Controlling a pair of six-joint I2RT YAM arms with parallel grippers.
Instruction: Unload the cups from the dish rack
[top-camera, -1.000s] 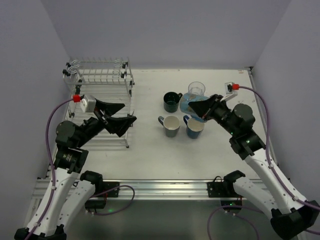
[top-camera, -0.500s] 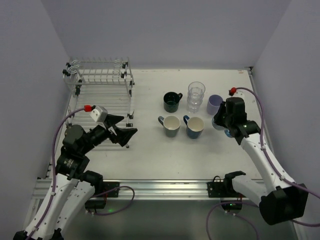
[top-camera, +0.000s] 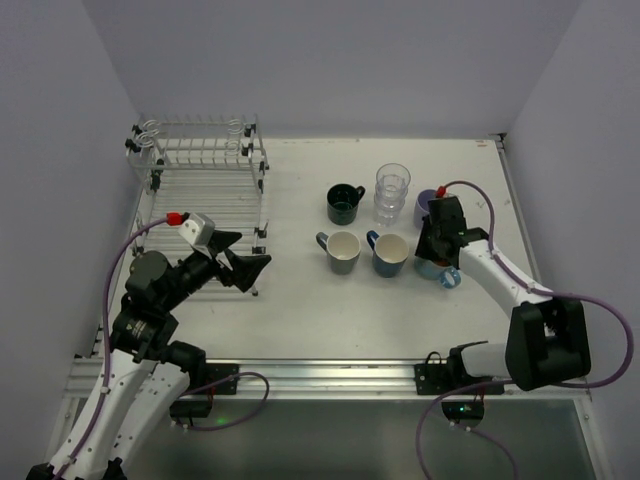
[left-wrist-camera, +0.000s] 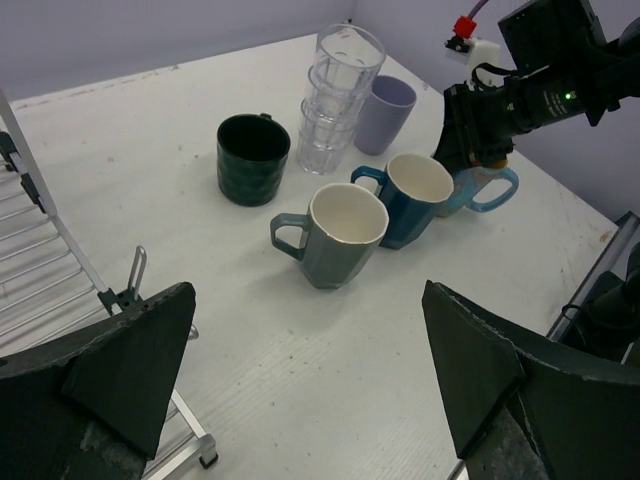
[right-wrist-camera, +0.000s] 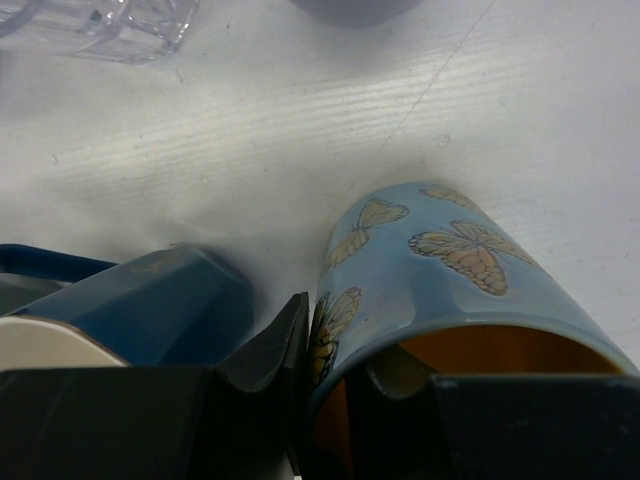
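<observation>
The dish rack (top-camera: 200, 170) stands at the far left, and I see no cups in it. On the table stand a dark green mug (top-camera: 345, 203), stacked glass tumblers (top-camera: 392, 193), a lavender cup (top-camera: 428, 203), a grey mug (top-camera: 342, 251) and a blue mug (top-camera: 389, 254). My right gripper (top-camera: 432, 250) is shut on the rim of the light blue butterfly mug (right-wrist-camera: 450, 260), one finger outside and one inside. That mug (left-wrist-camera: 480, 185) is upright just right of the blue mug (left-wrist-camera: 410, 195). My left gripper (left-wrist-camera: 310, 380) hangs open and empty over bare table by the rack's corner (left-wrist-camera: 50, 270).
The cups form a tight cluster. The light blue mug nearly touches the blue mug (right-wrist-camera: 140, 300), and the lavender cup (left-wrist-camera: 385, 112) is just behind it. Purple walls close in on three sides, and the right wall is close to my right arm.
My right arm swung down and toward the near side, carrying the light blue mug to the spot right of the blue mug. My left arm sank a little by the rack, still open.
</observation>
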